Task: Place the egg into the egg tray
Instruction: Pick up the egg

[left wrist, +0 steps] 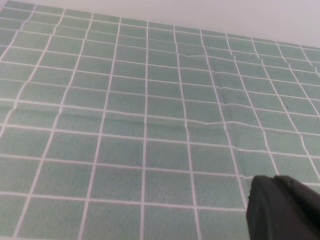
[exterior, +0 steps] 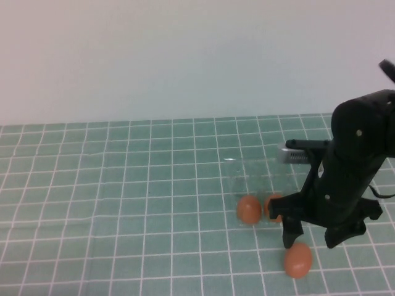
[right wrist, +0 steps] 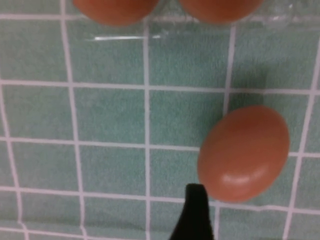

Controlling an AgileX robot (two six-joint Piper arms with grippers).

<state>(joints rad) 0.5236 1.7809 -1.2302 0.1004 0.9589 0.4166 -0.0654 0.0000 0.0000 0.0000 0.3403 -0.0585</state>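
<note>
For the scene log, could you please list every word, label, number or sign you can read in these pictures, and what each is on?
None: no readable text in any view.
Loose egg, two eggs in the egg tray: plain shells.
Grid mat: white lines only.
Right gripper, above the loose egg: no markings.
Left gripper, over bare mat: no markings.

Soft, even, diffuse light fills all three views, with no clear single source. In the high view the green grid mat (exterior: 123, 185) is evenly lit and slightly soft in focus; the black right gripper (exterior: 311, 237) reads as a near silhouette. The clear egg tray (exterior: 256, 179) shows only faint glints. In the right wrist view the egg (right wrist: 243, 152) carries a small pale highlight and is mildly blurred, perhaps from closeness. The left gripper (left wrist: 285, 210) appears as a dark, unfocused shape.
</note>
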